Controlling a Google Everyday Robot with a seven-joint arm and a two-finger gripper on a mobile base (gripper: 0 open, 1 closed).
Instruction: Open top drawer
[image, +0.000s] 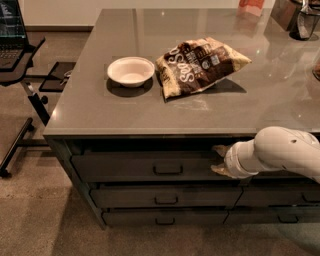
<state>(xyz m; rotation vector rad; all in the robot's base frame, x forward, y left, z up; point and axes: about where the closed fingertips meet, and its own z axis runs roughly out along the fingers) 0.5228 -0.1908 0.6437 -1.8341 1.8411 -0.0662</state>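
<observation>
The top drawer (125, 168) is the wide dark grey front just under the counter edge, with a small loop pull (167, 170) at its centre. A dark gap shows above the front. My gripper (218, 160) reaches in from the right on a white arm (280, 152) and sits at the right end of this front, about a hand's width right of the pull. Its two tan fingers (220, 149) stand apart, one by the front's top edge and one lower down. The gripper is open and holds nothing.
Two shallower drawers (160, 196) lie below, and a neighbouring stack (280, 197) lies to the right. On the counter (90, 110) sit a white bowl (131, 71) and a brown snack bag (197, 64). A black stand (20, 70) occupies the floor at left.
</observation>
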